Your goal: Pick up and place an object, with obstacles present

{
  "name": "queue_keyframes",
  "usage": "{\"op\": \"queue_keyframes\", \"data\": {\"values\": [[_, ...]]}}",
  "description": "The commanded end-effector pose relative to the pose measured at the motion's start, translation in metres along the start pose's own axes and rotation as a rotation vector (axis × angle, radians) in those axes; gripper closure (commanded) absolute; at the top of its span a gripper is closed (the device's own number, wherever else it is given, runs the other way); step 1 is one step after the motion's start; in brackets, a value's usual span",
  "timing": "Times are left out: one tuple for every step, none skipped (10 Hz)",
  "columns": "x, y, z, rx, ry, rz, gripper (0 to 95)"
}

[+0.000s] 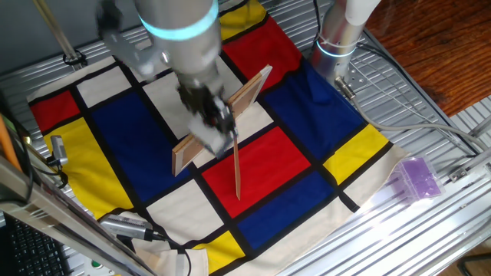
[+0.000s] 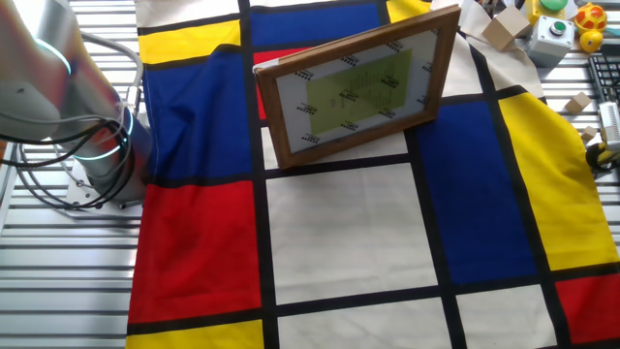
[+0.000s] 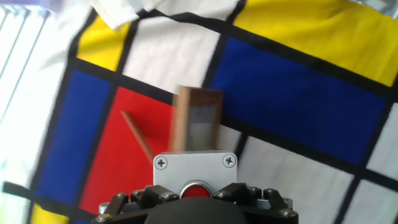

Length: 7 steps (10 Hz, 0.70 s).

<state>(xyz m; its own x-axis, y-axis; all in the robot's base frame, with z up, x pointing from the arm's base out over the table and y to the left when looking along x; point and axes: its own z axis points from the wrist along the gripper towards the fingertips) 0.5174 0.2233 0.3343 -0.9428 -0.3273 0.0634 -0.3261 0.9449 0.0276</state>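
Observation:
In the hand view my gripper (image 3: 196, 198) is open and empty. Its round red button (image 3: 196, 190) shows between the fingers (image 3: 144, 198). I hold the gripper above the cloth, over the wooden board (image 3: 198, 118) that stands on edge. The slim stick (image 3: 138, 134) leans from the board over a red square. In one fixed view the blurred gripper (image 1: 217, 126) hangs right over the middle of the board (image 1: 249, 92), with the stick (image 1: 236, 170) in front. The other fixed view shows the board's broad face (image 2: 354, 82); the gripper is out of that view.
A checked cloth (image 1: 307, 184) covers the table. A translucent purple block (image 1: 418, 178) lies on the metal at the right. A second arm's base (image 1: 337, 38) stands at the back. Small toys and a grey box with a green button (image 2: 552, 29) sit at a far corner.

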Motion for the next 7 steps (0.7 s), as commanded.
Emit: {"op": "queue_keyframes", "data": {"values": [[-0.015, 0.021, 0.025, 0.001, -0.005, 0.0, 95.0], [-0.017, 0.021, 0.03, -0.001, -0.007, -0.011, 95.0], [-0.022, 0.017, 0.043, -0.004, -0.011, -0.016, 95.0], [-0.025, 0.015, 0.05, -0.003, -0.011, -0.016, 95.0], [-0.029, 0.012, 0.064, -0.003, -0.012, -0.019, 95.0], [-0.032, 0.01, 0.078, -0.003, -0.021, -0.018, 95.0], [-0.033, 0.009, 0.084, -0.003, -0.024, -0.019, 95.0]]}}
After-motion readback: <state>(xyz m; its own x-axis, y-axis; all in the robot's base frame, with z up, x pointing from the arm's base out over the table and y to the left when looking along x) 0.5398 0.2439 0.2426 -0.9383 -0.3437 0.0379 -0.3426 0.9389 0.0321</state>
